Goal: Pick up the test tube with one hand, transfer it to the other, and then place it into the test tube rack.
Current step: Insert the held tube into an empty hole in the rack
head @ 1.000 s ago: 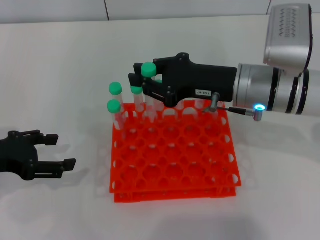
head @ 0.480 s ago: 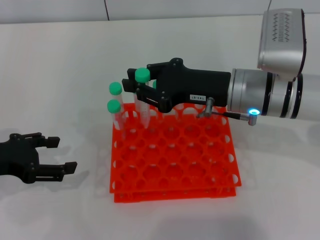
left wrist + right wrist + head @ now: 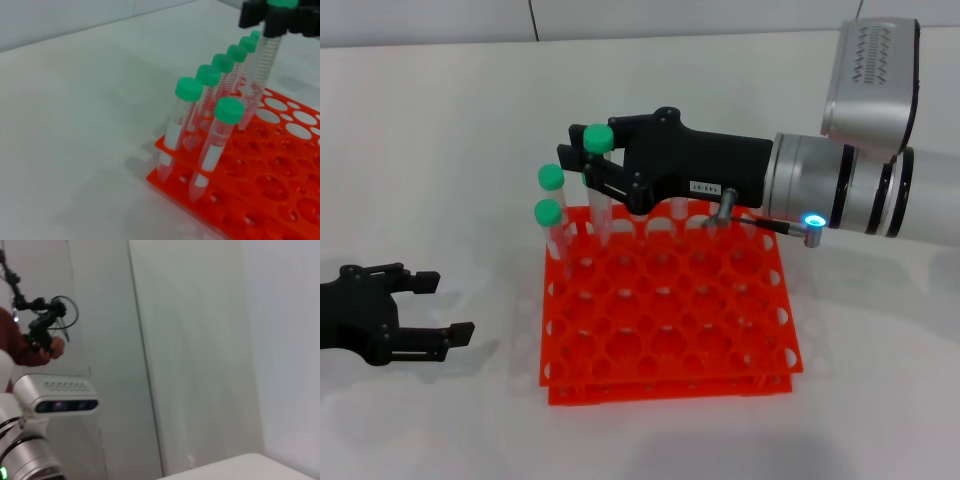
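Observation:
My right gripper (image 3: 588, 165), black with a white label, is shut on a test tube (image 3: 602, 205) just below its green cap. It holds the tube nearly upright over the back-left part of the orange-red rack (image 3: 670, 345). The tube's lower end is at the rack's top tier; I cannot tell whether it is inside a hole. The left wrist view shows the held tube (image 3: 261, 75) above the rack (image 3: 280, 200). My left gripper (image 3: 440, 307), unlabelled, is open and empty above the table left of the rack.
Two green-capped tubes (image 3: 552, 225) stand in the rack's left column, and several more stand along the back row (image 3: 222, 80). The rack sits on a white table (image 3: 440, 150). The right arm's silver body (image 3: 860, 190) reaches in from the right.
My right gripper has moved slightly left with the tube, keeping it over the rack's back-left holes. The left gripper has barely moved.

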`<move>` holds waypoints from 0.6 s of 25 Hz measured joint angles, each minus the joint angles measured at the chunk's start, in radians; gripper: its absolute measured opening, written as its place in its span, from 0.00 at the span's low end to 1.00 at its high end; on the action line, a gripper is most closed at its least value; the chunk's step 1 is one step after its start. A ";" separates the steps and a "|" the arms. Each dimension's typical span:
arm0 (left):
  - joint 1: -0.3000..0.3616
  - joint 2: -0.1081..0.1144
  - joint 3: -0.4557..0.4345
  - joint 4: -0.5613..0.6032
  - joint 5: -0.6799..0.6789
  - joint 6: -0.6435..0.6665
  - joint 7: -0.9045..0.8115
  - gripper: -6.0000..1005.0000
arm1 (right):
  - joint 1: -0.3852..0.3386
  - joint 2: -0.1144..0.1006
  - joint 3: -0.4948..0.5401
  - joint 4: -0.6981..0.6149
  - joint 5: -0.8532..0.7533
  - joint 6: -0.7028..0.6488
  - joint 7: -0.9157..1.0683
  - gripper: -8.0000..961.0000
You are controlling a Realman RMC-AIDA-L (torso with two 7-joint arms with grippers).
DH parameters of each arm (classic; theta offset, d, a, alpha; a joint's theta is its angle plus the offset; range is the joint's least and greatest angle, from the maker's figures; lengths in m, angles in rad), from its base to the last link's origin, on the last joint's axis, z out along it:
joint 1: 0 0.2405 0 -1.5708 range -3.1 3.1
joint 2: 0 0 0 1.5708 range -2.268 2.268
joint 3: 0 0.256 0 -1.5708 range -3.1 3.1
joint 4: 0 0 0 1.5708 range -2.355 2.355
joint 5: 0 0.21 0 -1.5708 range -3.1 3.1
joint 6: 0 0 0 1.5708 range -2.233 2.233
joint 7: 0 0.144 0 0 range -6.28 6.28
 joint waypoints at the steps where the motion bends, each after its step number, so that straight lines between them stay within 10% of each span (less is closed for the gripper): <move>1: -0.002 -0.001 0.000 0.000 0.000 -0.001 0.002 0.87 | 0.000 0.000 -0.003 0.006 0.016 0.004 -0.010 0.22; 15: -0.023 -0.001 0.000 0.000 0.000 -0.003 0.003 0.87 | 0.011 0.000 -0.068 0.077 0.166 0.008 -0.099 0.22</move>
